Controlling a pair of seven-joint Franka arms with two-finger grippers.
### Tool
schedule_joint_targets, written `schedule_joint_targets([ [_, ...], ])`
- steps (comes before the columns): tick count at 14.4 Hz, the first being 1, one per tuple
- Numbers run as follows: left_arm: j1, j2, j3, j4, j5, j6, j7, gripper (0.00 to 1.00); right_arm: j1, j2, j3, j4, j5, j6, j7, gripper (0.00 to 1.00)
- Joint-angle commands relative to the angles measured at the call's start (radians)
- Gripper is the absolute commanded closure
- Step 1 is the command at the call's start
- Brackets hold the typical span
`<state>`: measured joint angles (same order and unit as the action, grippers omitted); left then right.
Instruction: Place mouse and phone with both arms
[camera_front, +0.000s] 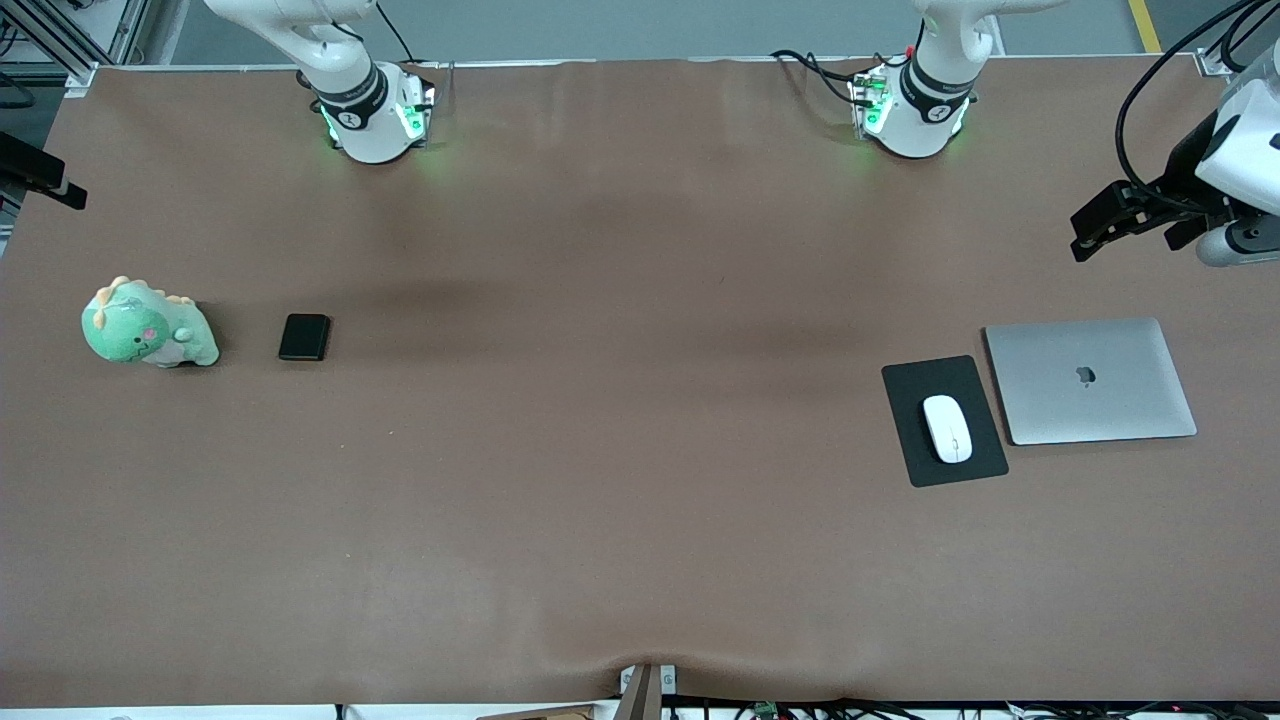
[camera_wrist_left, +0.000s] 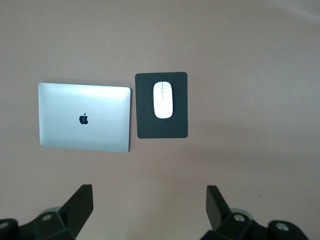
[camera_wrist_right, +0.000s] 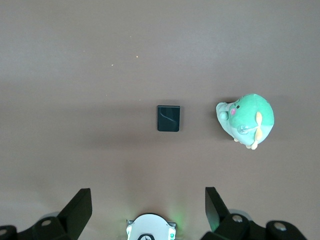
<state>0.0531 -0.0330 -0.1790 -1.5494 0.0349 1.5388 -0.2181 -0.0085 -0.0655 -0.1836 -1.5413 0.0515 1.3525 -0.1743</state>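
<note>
The white mouse (camera_front: 947, 428) (camera_wrist_left: 162, 99) lies on a black mouse pad (camera_front: 975, 460) (camera_wrist_left: 176, 127) beside a closed silver laptop (camera_front: 1090, 380) (camera_wrist_left: 85, 117), toward the left arm's end of the table. The small black phone (camera_front: 304, 337) (camera_wrist_right: 168, 118) lies flat toward the right arm's end, beside a green plush dinosaur (camera_front: 150, 325) (camera_wrist_right: 246, 120). My left gripper (camera_front: 1125, 230) (camera_wrist_left: 148, 189) hangs open and empty, high over the table beside the laptop. My right gripper (camera_wrist_right: 147, 190) is also open and empty, high above the table, well clear of the phone.
Brown cloth covers the whole table (camera_front: 620, 450), with a wide bare stretch between the phone and the mouse pad. The two arm bases (camera_front: 375, 120) (camera_front: 910, 110) glow green along the edge farthest from the front camera.
</note>
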Motion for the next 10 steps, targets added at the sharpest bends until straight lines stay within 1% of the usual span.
schedule_joint_targets([
  [1, 0.005, 0.024, 0.001, 0.023, -0.018, -0.003, 0.017, 0.0, 0.031, -0.025, -0.004, -0.022, -0.028, 0.011, 0.035, 0.0],
  [6, 0.005, 0.044, 0.004, 0.025, -0.018, -0.003, 0.06, 0.0, 0.041, -0.023, 0.006, -0.019, -0.045, 0.01, 0.026, 0.0],
  [8, 0.007, 0.058, 0.006, 0.031, -0.018, -0.003, 0.06, 0.0, 0.041, -0.023, 0.009, -0.019, -0.076, 0.01, 0.021, 0.0],
  [9, 0.004, 0.061, 0.006, 0.043, -0.015, -0.003, 0.057, 0.0, 0.042, -0.023, 0.01, -0.019, -0.078, 0.011, 0.016, 0.0],
  [10, 0.004, 0.061, 0.004, 0.048, -0.009, -0.005, 0.054, 0.0, 0.042, -0.023, 0.027, -0.017, -0.081, 0.013, 0.015, 0.0],
])
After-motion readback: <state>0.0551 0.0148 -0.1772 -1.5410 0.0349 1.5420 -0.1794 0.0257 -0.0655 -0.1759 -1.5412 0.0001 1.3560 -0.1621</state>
